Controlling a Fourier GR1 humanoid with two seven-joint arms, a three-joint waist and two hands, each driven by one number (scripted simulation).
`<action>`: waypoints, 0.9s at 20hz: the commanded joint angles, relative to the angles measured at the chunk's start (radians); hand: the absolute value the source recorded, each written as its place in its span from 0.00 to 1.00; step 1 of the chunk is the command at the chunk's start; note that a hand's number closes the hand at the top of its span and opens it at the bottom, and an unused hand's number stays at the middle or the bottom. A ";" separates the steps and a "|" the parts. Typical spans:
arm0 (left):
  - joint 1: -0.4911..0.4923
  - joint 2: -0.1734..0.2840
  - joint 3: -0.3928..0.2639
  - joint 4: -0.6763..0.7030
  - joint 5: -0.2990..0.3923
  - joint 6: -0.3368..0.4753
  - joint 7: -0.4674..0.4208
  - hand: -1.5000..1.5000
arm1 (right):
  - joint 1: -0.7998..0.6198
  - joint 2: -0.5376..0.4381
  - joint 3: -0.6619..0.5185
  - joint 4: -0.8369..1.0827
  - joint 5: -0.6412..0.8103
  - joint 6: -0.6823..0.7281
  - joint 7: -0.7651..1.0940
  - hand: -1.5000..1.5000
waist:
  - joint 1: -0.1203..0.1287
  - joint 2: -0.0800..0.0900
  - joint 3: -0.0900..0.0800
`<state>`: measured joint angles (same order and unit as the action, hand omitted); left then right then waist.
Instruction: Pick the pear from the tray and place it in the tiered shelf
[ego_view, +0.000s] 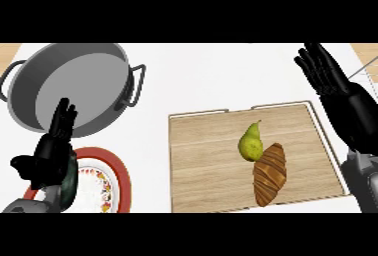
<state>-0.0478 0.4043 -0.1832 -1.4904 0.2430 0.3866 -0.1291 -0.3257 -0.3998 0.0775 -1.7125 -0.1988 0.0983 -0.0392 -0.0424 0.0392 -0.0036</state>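
Head view: the pear (251, 142) is shown lying on the wooden tray (207, 170), touching a croissant (269, 173). Both the left hand (55, 137), beside a pot (63, 85) and plate (118, 175), and the right hand (325, 70) are held open, fingers straight, nothing grasped.

Yellow-green pear (251, 142), brown-striped croissant (269, 173), tan wooden tray (207, 165), grey pot (66, 85), red-rimmed patterned plate (118, 175).

Pot (70, 75): grey metal, two side handles, placed at the counter's far left.
Plate (118, 172): red-rimmed with patterned inner band, set near the pot, at the lower left.
Croissant (269, 174): brown, chocolate-striped, laid lengthwise on wood.
Counter (207, 75): white.
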 joint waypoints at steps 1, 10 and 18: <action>-0.066 -0.026 -0.034 0.070 -0.024 -0.029 0.017 0.50 | 0.071 0.043 -0.075 0.081 -0.054 -0.041 0.009 0.00 | 0.025 -0.035 0.004; -0.061 0.018 -0.080 -0.010 -0.034 -0.085 0.024 0.50 | 0.373 0.106 -0.257 0.405 -0.043 -0.420 0.188 1.00 | -0.034 0.018 -0.004; -0.123 -0.033 -0.140 0.048 -0.049 -0.120 0.075 0.50 | 0.368 0.395 -0.367 0.442 -0.264 -0.845 -0.140 0.00 | 0.017 -0.035 0.007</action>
<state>-0.1365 0.3916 -0.3079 -1.4763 0.1989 0.2844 -0.0634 0.0053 -0.0885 -0.2709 -1.3443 -0.3630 -0.6328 -0.0317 -0.0428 -0.0004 -0.0214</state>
